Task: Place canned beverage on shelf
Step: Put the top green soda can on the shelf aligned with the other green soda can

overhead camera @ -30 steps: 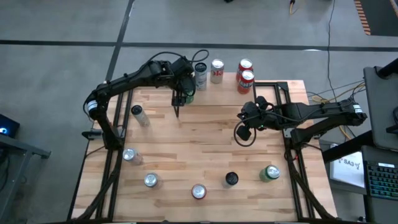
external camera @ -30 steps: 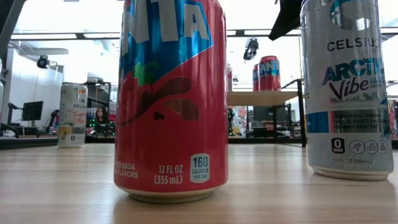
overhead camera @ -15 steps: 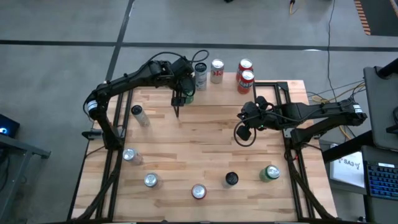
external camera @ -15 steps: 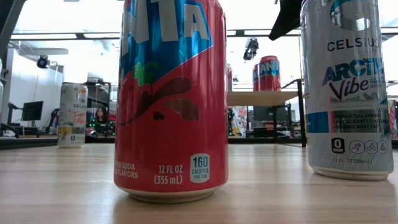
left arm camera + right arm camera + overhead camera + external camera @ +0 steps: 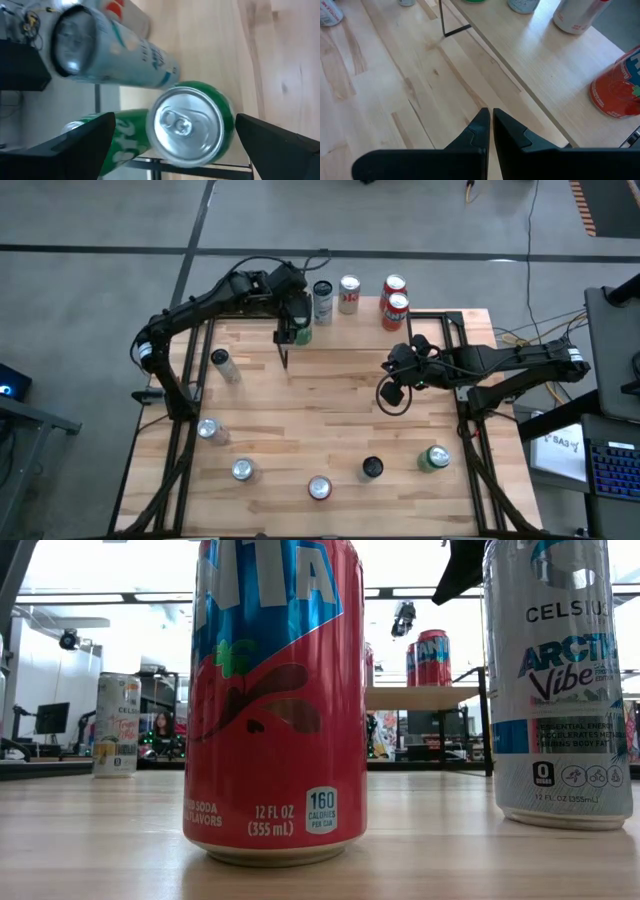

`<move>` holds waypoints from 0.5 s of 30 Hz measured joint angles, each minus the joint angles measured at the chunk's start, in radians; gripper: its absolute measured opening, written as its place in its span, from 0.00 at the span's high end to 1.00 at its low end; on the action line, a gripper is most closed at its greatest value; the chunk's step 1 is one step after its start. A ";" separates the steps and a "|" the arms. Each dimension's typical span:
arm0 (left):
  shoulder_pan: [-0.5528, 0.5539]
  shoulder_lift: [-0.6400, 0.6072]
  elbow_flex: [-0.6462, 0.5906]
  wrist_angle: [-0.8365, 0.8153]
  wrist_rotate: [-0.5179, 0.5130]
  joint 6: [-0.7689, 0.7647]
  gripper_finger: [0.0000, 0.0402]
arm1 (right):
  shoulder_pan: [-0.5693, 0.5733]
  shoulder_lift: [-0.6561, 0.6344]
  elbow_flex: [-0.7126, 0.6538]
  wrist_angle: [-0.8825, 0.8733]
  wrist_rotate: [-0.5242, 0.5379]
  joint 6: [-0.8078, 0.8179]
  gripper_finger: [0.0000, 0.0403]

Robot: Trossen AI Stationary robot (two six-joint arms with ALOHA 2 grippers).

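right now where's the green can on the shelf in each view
High view: green can under the left hand, at the shelf's left end.
Low view: not identifiable.
Left wrist view: centre, seen top-down.
Right wrist view: green sliver at the top edge.
Shared landmark: the tall pale slim can beside it.

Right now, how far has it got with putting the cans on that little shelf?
Six cans already stand on the shelf. The left tool hangs open above the green can there; the right tool waits shut. Six cans remain on the table.
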 joint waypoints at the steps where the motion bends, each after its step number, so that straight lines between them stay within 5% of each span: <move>1: 0.000 0.000 0.023 -0.015 0.000 0.000 0.01 | 0.000 0.000 0.000 0.000 0.000 0.000 0.97; 6: 0.000 0.000 0.154 -0.121 0.021 -0.047 0.01 | 0.000 0.000 0.000 0.001 0.000 0.000 0.97; 11: 0.000 -0.001 0.255 -0.206 0.209 -0.171 0.01 | 0.000 0.000 0.000 0.006 0.000 -0.001 0.97; 15: -0.026 -0.010 0.269 -0.204 0.173 -0.242 0.01 | 0.000 0.000 -0.008 0.026 0.000 -0.015 0.97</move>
